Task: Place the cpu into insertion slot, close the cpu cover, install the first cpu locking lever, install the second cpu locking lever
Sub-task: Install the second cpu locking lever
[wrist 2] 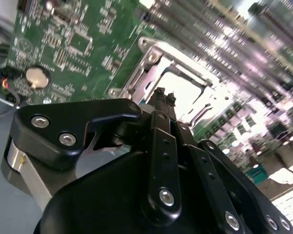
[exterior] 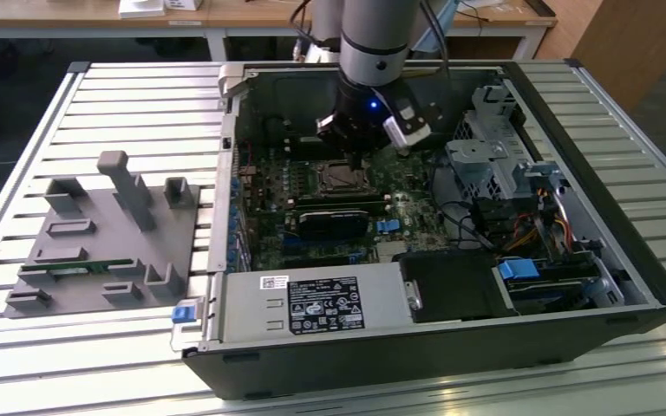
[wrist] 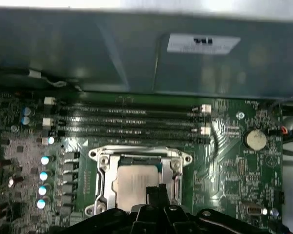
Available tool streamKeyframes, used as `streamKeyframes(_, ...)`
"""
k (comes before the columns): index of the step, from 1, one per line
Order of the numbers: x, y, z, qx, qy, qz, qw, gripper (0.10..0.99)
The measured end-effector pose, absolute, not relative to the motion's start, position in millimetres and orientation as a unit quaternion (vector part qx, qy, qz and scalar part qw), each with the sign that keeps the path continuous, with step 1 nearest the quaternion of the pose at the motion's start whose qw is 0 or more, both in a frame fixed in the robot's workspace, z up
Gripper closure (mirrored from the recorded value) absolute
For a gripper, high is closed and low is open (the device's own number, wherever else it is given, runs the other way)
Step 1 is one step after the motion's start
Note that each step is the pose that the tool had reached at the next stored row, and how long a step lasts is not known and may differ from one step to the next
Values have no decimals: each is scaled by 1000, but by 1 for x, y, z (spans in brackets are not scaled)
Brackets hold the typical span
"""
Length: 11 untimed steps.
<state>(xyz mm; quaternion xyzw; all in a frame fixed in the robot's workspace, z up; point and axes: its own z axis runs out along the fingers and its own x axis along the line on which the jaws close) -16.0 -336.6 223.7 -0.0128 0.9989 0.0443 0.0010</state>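
Hovering low inside the open computer case, the gripper hangs right above the insertion slot, its black fingers drawn together into a narrow point with nothing visibly between them. Just beyond those tips in the first wrist view sits the cpu, dull silver top up, lying flat inside the socket, and around it the cpu cover is down, its silvery frame bordering the chip on all sides. In the second wrist view the fingertips point straight at the bright square of the chip, very close to the cover's edge; whether they touch the metal I cannot tell. Farther out from the gripper, past the socket, run the long memory slots side by side, and off to one side a round coin battery sits on the green motherboard. From the exterior view, the arm drops in from above the case's back wall, and well away from the gripper, outside the case on the exterior view's left, a grey fixture tray rests on the slatted table.
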Motion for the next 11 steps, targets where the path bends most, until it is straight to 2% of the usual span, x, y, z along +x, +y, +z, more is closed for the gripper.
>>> streamKeyframes(11,-16,-348,228,-13,999,44,1,980)
